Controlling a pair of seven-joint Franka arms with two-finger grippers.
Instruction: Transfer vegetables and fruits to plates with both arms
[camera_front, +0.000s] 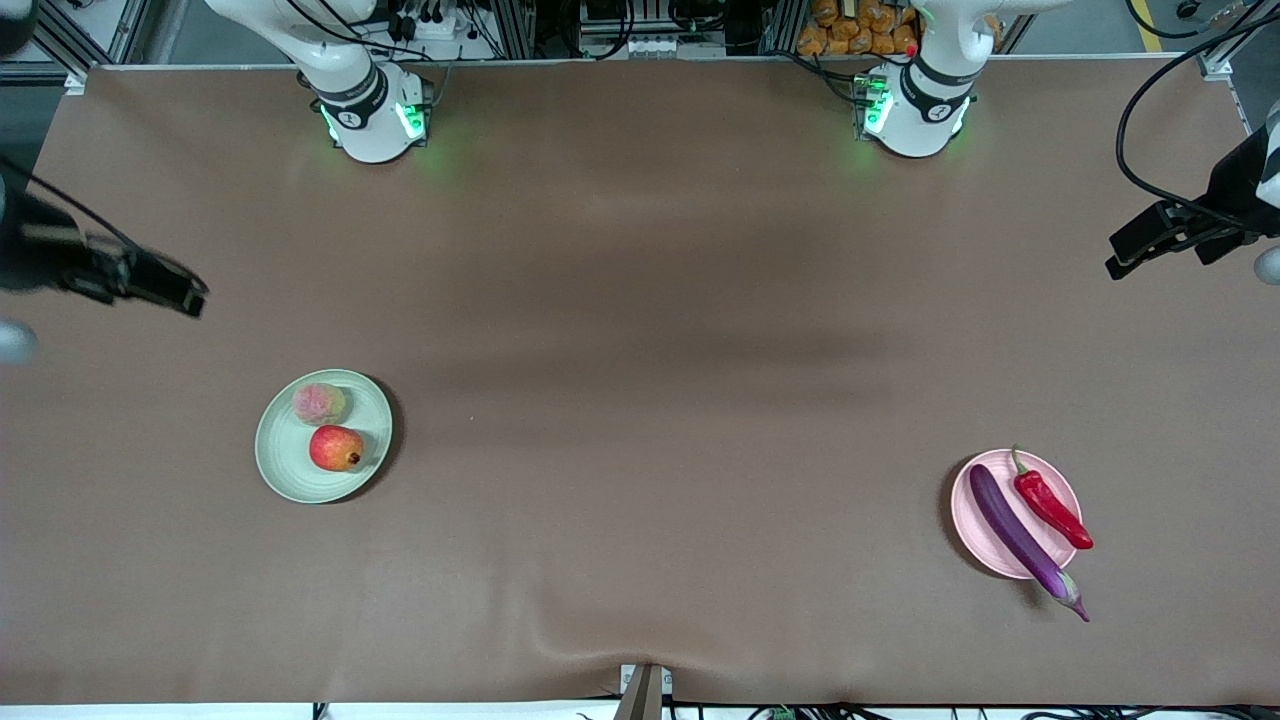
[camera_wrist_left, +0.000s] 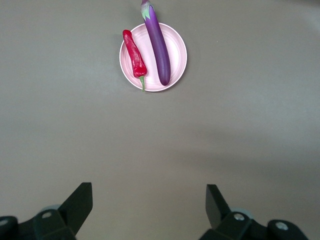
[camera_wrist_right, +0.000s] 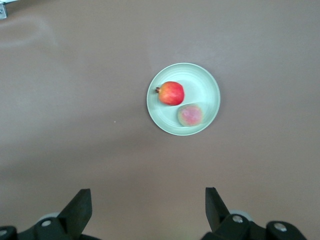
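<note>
Brown tabletop. Pale green round plate toward right arm's end carries glossy red crowned fruit and fuzzy pinkish-tan fruit. Pale pink round plate toward left arm's end carries long purple eggplant and red chili pepper. Left pincer and right pincer both spread, empty, raised over bare tabletop.

Two plates sit on the desk: one pale green plate and one pale pink plate. Two fruits: one red pomegranate and one pinkish fuzzy round fruit. Two vegetables: one purple eggplant and one red chili pepper. Two arms, each with one gripper: the left gripper and the right gripper.
</note>
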